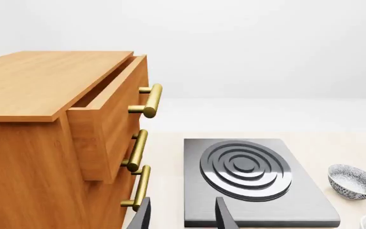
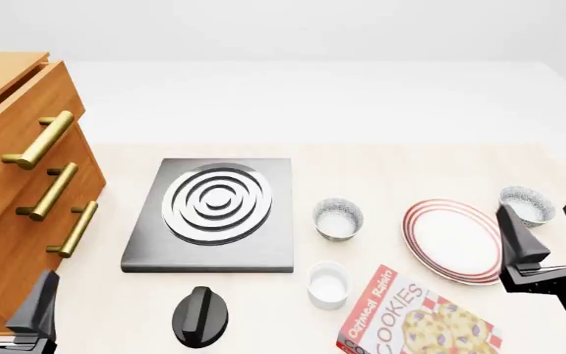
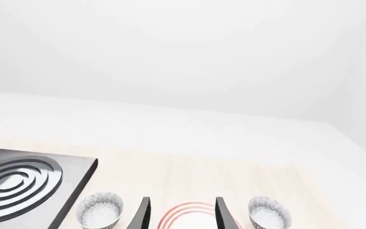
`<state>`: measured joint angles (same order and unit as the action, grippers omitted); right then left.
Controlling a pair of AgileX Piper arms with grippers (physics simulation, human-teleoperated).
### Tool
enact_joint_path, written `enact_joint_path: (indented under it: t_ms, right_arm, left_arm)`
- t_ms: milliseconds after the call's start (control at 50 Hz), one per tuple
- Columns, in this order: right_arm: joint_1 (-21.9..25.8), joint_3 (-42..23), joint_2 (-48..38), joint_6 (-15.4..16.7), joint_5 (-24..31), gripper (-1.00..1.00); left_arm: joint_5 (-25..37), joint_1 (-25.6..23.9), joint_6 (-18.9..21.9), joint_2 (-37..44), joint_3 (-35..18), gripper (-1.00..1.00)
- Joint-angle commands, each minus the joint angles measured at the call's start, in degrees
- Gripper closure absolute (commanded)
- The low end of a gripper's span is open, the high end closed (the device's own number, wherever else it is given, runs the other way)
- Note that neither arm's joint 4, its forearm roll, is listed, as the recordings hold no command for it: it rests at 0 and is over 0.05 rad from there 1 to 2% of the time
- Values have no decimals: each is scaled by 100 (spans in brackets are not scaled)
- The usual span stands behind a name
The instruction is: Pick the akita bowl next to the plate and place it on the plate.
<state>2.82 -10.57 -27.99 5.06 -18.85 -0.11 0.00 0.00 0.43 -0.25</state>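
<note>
**Both pincers low and released at the near edge of the counter**

Pale wood forms the counter [image 2: 362,158], set against a plain white backdrop. The right pincer [image 2: 550,237] is held low at the near right, its dark fingers spread apart with nothing between them, and it is pointed forward along the counter. The plate [image 2: 453,240] lies just beside this pincer toward the counter's middle; in the right wrist view its red rings are seen between the two fingers. The akita bowl [image 2: 526,204] stands just ahead of the right pincer, close beside the plate's far right rim and apart from the fingers; whether it touches the plate cannot be told. A second speckled bowl [image 2: 338,217] sits beyond the plate's other side, near the stove plate [image 2: 214,215].

The left pincer [image 2: 8,299] is held low at the near left corner, likewise released and empty, directed forward. A wooden drawer cabinet [image 2: 12,169] with brass handles rises close beside it, the top drawer pulled partly out. A black knob [image 2: 200,317], a white cup [image 2: 327,285] and a cookie box [image 2: 416,321] lie between the two pincers along the near edge.
</note>
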Motion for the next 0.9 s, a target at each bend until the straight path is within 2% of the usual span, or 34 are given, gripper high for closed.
enact_joint_path:
  t_ms: [20, 480, 900]
  right_arm:
    - [1, -78, -455, 30, -345, -100]
    - [-115, -291, -1511, 129, -1096, -100]
    - [-219, -559, -2170, 173, -1382, -100]
  left_arm:
    - [0, 0, 0, 0, 0, -100]
    - [0, 0, 0, 0, 0, -100]
    - [0, 0, 0, 0, 0, -100]
